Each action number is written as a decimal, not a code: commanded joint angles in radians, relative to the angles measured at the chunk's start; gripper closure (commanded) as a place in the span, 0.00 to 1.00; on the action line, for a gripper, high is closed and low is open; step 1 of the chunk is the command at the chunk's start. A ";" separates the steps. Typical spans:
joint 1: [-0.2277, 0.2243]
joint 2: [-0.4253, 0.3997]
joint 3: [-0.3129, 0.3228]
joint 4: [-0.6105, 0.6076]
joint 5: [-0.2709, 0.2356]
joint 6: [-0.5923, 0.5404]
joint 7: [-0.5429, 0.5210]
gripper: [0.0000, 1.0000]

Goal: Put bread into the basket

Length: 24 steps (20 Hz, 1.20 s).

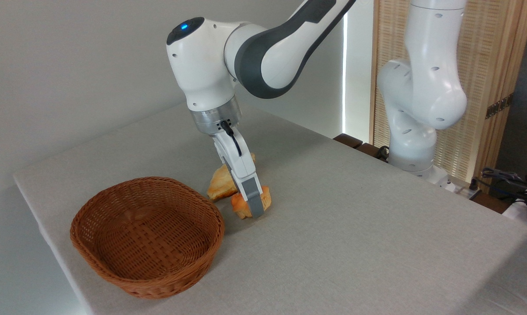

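Two pieces of bread lie on the grey table (355,227), just right of the basket (147,236). I am the white arm, and my gripper (255,205) is down at the nearer one, the orange-golden bun (243,206). One grey finger (254,199) crosses the bun's front; the other is hidden behind it. My jaws are set around the bun, but I cannot tell whether they are pressing it or only bracketing it. The bun seems to sit on the table, or just above it. The second piece (219,181), paler and more wedge-shaped, lies just behind, partly covered by my wrist, near the basket's rim.

The basket is a brown woven oval, and nothing is in it. It stands close to the table's left edge.

I judge this to be the grasping step: bread reached, not yet carried. Next I need a firm but gentle squeeze, a lift high enough to clear the braided rim, a short move left, and a release over the middle.

I can read no brand, label or writing anywhere. A blue light glows on my upper joint.
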 commanded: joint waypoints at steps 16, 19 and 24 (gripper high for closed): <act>-0.031 0.005 0.010 0.000 0.018 0.020 0.008 0.51; -0.031 0.003 0.012 0.002 0.016 0.022 0.008 0.50; -0.024 -0.009 0.023 0.075 0.003 -0.001 0.003 0.49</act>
